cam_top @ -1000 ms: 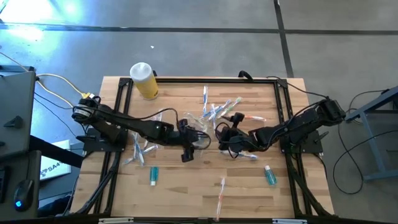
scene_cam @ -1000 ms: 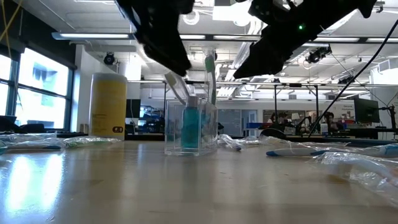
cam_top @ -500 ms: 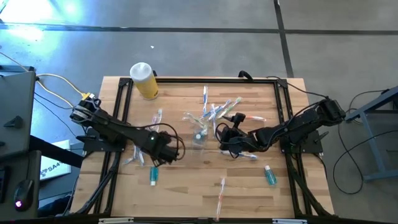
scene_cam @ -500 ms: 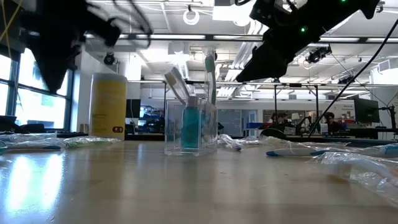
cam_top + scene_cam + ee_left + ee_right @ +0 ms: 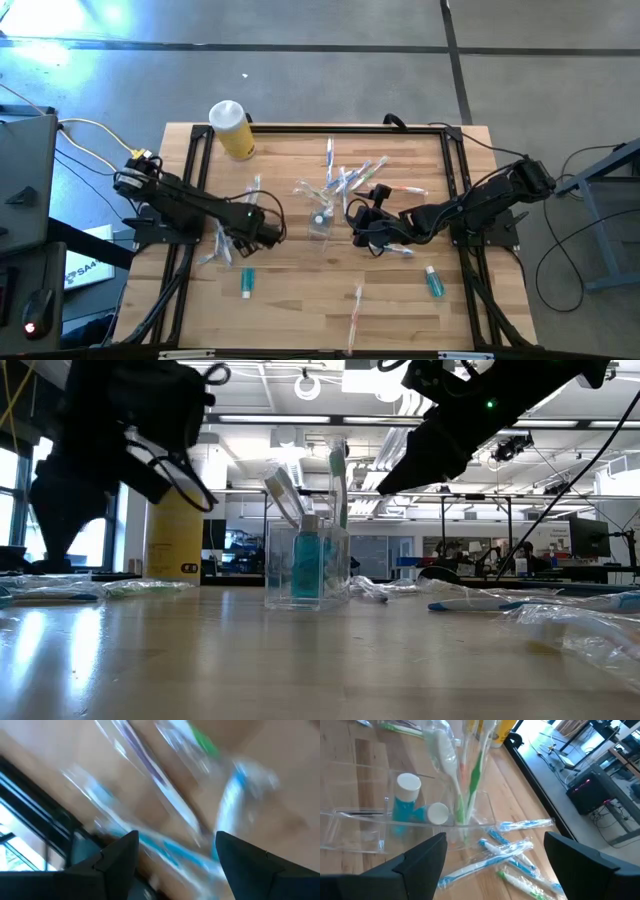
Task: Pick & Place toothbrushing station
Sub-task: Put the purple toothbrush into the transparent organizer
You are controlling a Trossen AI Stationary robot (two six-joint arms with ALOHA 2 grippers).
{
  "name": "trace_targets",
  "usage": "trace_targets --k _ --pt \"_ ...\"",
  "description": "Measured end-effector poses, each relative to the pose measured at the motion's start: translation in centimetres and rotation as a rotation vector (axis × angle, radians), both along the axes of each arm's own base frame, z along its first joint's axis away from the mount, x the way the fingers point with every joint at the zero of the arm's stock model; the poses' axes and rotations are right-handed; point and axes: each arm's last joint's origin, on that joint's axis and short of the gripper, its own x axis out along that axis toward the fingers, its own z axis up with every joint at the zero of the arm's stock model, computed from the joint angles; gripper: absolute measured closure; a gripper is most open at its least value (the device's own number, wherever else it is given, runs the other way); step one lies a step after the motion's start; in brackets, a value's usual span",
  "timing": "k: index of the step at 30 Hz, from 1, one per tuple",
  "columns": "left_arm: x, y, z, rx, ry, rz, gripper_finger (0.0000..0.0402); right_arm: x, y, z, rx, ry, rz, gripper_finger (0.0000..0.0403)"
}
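Observation:
The clear plastic cup (image 5: pixel 320 221) stands upright on the wooden table near its middle. It holds teal white-capped tubes (image 5: pixel 407 800) and wrapped toothbrushes (image 5: pixel 461 775) that stick out of its top (image 5: pixel 337 475). My right gripper (image 5: pixel 495 857) hovers open just to the cup's right (image 5: pixel 356 222), its fingers pointing at the cup without touching it. My left gripper (image 5: pixel 262 234) is open, left of the cup. It points down over loose wrapped toothbrushes (image 5: pixel 165 800) lying on the table, and the left wrist view is blurred.
A yellow bottle with a white cap (image 5: pixel 231 129) stands at the far left corner. Wrapped toothbrushes lie scattered beyond the cup (image 5: pixel 345 176), at the left (image 5: pixel 225 245) and near the front edge (image 5: pixel 357 305). Two loose teal tubes (image 5: pixel 247 282) (image 5: pixel 434 282) lie on the near half.
My left gripper has drawn away from the cup toward the table's left edge and sunk lower, tipping over until it points down; it stays open. The cup and its contents have not moved. My right gripper has kept its place.

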Motion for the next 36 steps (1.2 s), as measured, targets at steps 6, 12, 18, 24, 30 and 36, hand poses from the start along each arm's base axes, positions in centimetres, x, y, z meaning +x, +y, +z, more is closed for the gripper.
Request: trace_targets --k 6,12,18,24,30,36 --pt "0.7 3.0 -0.1 0.041 -0.009 -0.033 0.0144 0.2 0.1 0.2 0.015 -0.023 0.009 0.0077" --pt "1.5 6.1 -0.3 0.000 -0.059 -0.014 0.0144 0.2 0.2 0.1 0.051 -0.022 0.049 0.0077" --pt "0.8 8.2 -1.4 -0.053 -0.063 0.044 0.0144 0.2 0.3 0.1 0.058 -0.010 0.060 0.0077" --pt "-1.3 9.2 -4.4 -0.062 -0.047 0.101 0.0144 0.1 0.3 -0.1 0.055 0.005 0.060 0.0077" --pt "-2.3 9.1 -5.8 -0.074 -0.060 0.129 0.0147 0.1 0.3 -0.1 0.055 0.005 0.060 0.0077" --pt "-2.2 9.1 -6.0 -0.086 -0.079 0.148 0.0239 0.1 0.3 0.0 0.055 0.002 0.061 0.0077"
